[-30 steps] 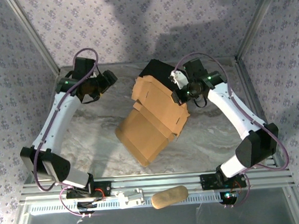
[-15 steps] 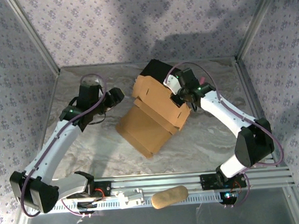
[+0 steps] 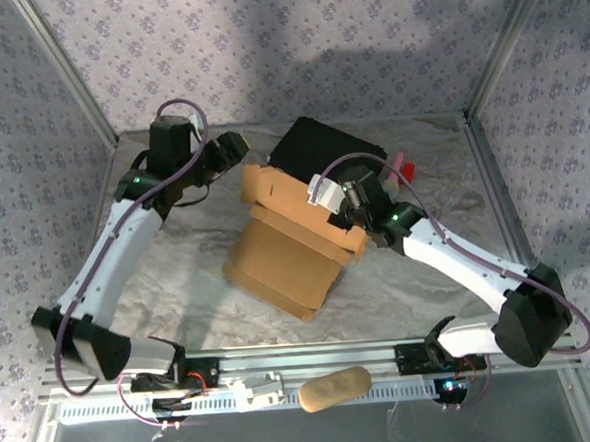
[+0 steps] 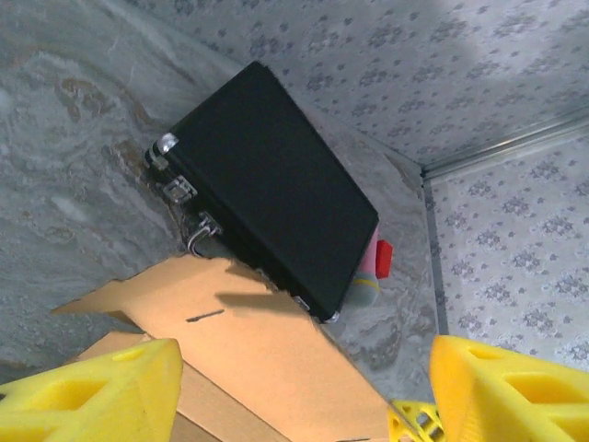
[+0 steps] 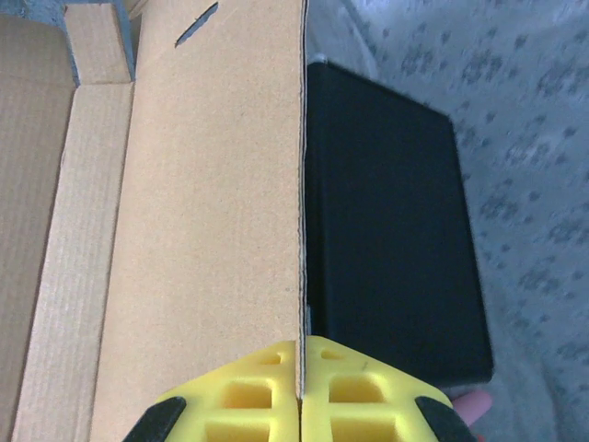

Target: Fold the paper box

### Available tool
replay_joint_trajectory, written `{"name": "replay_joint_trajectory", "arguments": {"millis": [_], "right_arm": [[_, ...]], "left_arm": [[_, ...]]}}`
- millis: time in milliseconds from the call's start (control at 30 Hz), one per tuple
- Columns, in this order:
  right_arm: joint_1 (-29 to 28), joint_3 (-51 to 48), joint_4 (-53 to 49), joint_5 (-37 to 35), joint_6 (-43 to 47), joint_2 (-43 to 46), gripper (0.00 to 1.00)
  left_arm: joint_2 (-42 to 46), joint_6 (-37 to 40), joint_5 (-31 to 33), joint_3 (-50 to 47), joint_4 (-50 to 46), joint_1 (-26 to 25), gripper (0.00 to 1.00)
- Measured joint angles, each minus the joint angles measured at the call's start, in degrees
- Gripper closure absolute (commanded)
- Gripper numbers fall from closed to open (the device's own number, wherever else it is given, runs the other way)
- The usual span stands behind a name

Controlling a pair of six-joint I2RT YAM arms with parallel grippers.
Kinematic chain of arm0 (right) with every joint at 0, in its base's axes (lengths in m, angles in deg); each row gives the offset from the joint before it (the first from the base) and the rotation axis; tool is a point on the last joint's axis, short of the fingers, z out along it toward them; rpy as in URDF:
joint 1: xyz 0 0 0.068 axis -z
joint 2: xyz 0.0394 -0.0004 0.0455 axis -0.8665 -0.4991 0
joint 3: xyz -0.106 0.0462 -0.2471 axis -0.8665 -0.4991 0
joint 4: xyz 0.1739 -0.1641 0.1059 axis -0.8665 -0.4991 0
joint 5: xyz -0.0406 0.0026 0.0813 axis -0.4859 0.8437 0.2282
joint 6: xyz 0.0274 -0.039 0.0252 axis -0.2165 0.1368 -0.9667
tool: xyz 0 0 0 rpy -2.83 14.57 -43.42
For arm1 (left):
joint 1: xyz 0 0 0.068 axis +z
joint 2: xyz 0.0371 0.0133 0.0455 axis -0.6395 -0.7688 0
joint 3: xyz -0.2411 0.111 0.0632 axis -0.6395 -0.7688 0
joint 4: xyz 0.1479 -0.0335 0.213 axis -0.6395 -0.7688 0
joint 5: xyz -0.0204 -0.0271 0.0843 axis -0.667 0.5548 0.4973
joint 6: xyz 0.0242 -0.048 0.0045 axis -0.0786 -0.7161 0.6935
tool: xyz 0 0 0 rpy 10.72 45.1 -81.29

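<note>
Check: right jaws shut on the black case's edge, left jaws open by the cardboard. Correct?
No. The right wrist view shows the right jaws shut on the flap edge of the paper box, not the black case beside it. The rest holds.

Black case (image 3: pixel 322 144) lies flat on the far part of the desk (image 3: pixel 177 263), close to the back wall, turned at an angle to it. Lid plain and matte. Left wrist view: metal corner trim, two latches and a small metal handle along the case's one long edge. Small pink item with a red cap (image 3: pixel 400 164) sits just beside the case's right-hand corner, partly hidden by it; type cannot be told. Desk surface grey, marbled. Walls (image 3: pixel 265 53) on three sides carry a pale floral print, with aluminium posts at the corners. Aluminium rail (image 3: pixel 313 358) runs along the near edge; a tan oblong pad (image 3: pixel 335 387) lies just in front of it.
</note>
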Motion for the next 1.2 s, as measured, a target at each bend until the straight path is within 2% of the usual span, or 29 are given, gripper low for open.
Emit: {"name": "replay_joint_trajectory", "arguments": {"millis": [167, 367, 467, 633, 833, 933, 1033, 1100, 1200], "right_arm": [[-1.53, -3.48, 4.90, -1.95, 6.16, -0.33, 1.00], [-2.21, -4.31, 9.07, -4.59, 11.72, -2.03, 1.00], [-2.23, -4.31, 10.54, -5.77, 13.84, -2.84, 1.00], [-2.21, -4.31, 12.09, -6.67, 16.72, -3.52, 1.00], [-2.03, -4.24, 12.79, -6.14, 18.97, -3.74, 1.00], [-1.66, -3.39, 12.26, -5.31, 19.74, -4.28, 1.00], [-1.40, -2.54, 11.34, -4.26, 19.96, -4.72, 1.00], [-1.16, -2.21, 10.60, -3.43, 19.98, -4.74, 1.00], [-0.90, -1.38, 9.68, -2.29, 20.15, -5.05, 1.00]], "left_arm": [[-7.32, -2.29, -3.21, 0.57, 0.26, 1.60, 0.33], [-8.74, -5.99, -5.84, -1.20, 3.34, 1.57, 0.36], [-8.74, -6.84, -5.92, -2.10, 3.72, 1.60, 0.30], [-8.26, -6.08, -2.73, -3.78, 2.56, 1.97, 0.30], [-5.92, 3.98, 5.27, -6.38, -0.31, 3.21, 0.36], [-4.28, 10.78, 8.52, -11.13, 1.14, 3.61, 0.38], [-0.98, 17.70, 10.58, -20.87, 7.04, 3.56, 0.39], [3.15, 22.53, 10.60, -30.56, 14.29, 3.54, 0.36], [6.88, 28.26, 10.27, -39.30, 21.90, 3.52, 0.35]]}}
